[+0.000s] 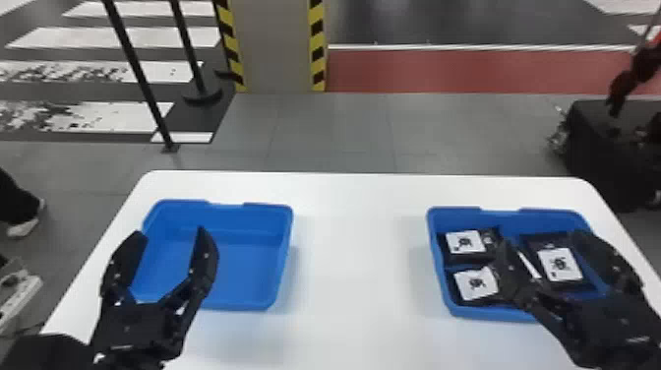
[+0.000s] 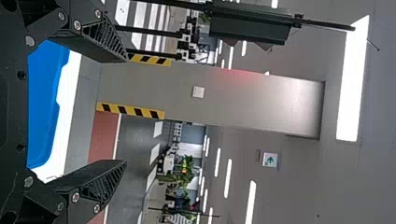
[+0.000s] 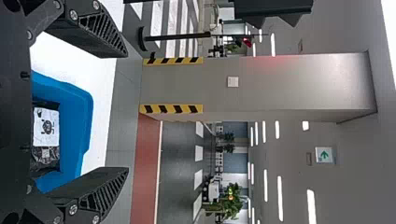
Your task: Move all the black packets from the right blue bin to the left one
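My left gripper [image 1: 169, 246] stands open over the left part of the left blue bin [image 1: 246, 275], whose inside is bare blue. My right gripper [image 1: 551, 256] is open above the right blue bin [image 1: 452, 311]. In that bin lie black packets with white labels: one at the back left [image 1: 465, 242], one at the front left [image 1: 474, 284] and one at the right [image 1: 560, 264], partly behind the fingers. In the left wrist view, the left gripper [image 2: 125, 111] has nothing between its fingers. The right wrist view has the right gripper [image 3: 127, 112] open, with a labelled packet [image 3: 45, 127] in the bin.
Both bins stand on a white table [image 1: 354, 256] with a wide gap between them. Beyond its far edge are a pillar [image 1: 275, 44] with striped corners and barrier posts [image 1: 140, 74]. A black case [image 1: 600, 152] stands on the floor at the right.
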Controlling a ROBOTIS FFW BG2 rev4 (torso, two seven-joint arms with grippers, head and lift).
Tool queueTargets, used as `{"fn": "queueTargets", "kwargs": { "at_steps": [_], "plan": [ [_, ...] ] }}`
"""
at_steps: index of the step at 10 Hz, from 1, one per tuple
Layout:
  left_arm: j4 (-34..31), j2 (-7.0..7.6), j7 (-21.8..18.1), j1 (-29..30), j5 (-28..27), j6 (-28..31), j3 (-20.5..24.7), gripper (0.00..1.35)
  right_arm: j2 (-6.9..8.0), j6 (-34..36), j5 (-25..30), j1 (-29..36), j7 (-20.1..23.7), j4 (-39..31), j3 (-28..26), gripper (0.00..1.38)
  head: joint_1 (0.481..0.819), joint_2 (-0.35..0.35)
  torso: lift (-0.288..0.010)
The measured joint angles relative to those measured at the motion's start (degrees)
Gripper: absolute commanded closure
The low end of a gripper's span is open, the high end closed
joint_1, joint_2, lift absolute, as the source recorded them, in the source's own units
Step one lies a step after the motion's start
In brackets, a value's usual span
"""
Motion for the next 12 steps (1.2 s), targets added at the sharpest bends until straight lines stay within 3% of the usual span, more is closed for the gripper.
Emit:
{"fn": "queueTargets", "kwargs": {
  "at_steps": [7, 9, 12],
  "plan": [
    [1.28, 0.0, -0.05, -0.56, 0.73, -2.14, -0.89, 0.27, 0.02, 1.3, 0.13, -0.2, -0.07, -0.59, 0.0, 0.16, 0.695, 0.048, -0.11],
    [1.29, 0.0, -0.64, -0.43, 1.13, -2.18, -1.04, 0.27, -0.28, 6.24, -0.76, -3.68, -0.15, 2.55, -0.07, 0.16, 0.695, 0.039, -0.11],
    [1.3, 0.0, -0.76, -0.92, 1.64, -1.65, -2.61, 0.27, -1.89, 20.28, 0.44, -12.27, -0.17, 7.29, -0.17, 0.16, 0.695, 0.0, -0.11]
  ]
}}
